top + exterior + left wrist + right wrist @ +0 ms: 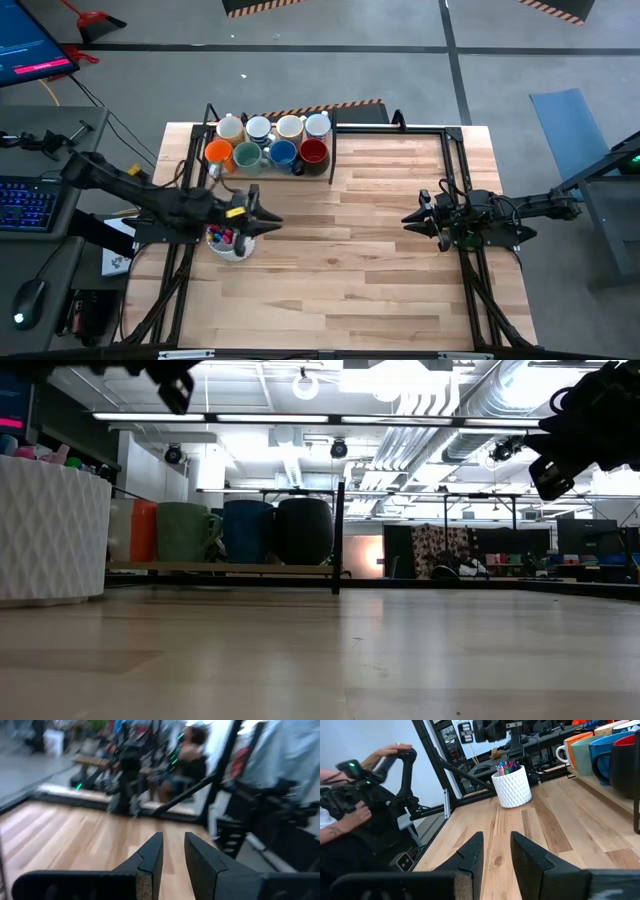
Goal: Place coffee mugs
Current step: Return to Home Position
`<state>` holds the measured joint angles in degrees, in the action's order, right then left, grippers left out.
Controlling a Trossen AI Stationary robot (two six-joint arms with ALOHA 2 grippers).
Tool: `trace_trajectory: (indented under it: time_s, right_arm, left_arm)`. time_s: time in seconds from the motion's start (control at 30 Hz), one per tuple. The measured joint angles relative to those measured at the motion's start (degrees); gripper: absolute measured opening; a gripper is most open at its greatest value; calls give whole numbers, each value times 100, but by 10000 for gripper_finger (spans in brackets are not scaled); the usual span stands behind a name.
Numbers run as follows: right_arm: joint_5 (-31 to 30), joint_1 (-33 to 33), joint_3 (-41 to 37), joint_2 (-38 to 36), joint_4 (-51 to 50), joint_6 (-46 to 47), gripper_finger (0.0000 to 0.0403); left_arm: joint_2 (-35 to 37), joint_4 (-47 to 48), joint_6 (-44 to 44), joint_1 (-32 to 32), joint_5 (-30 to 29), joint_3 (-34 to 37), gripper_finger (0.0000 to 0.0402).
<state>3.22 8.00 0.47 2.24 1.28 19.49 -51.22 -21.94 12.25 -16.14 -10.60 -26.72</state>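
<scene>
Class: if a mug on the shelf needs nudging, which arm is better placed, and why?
Left. The left claw hovers near the shelf of mugs, over the pen holder; the right claw sits farther off across the table.

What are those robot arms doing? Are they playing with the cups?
Neither arm holds anything right now. All eight coffee mugs sit in two rows on the little shelf at the far edge of the table. The left gripper hangs open near the white pen holder. The right gripper hangs open over the table's right side.
</scene>
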Motion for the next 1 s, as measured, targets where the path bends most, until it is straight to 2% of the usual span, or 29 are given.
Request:
trace_trajectory:
  time_s: [0.13,0.3,0.73,1.0]
  right_arm:
    - [-2,-1,0,0,0,0,81]
    - [0,1,0,0,0,0,81]
    - [0,-1,0,0,2,0,81]
    - [0,0,0,0,2,0,81]
  left_arm:
    - [528,-1089,-468,0,456,931,69]
    - [1346,-1353,-737,0,596,1538,69]
    - [3219,-1028,-928,173,606,2610,69]
    - [4177,137,-934,567,1103,2603,69]
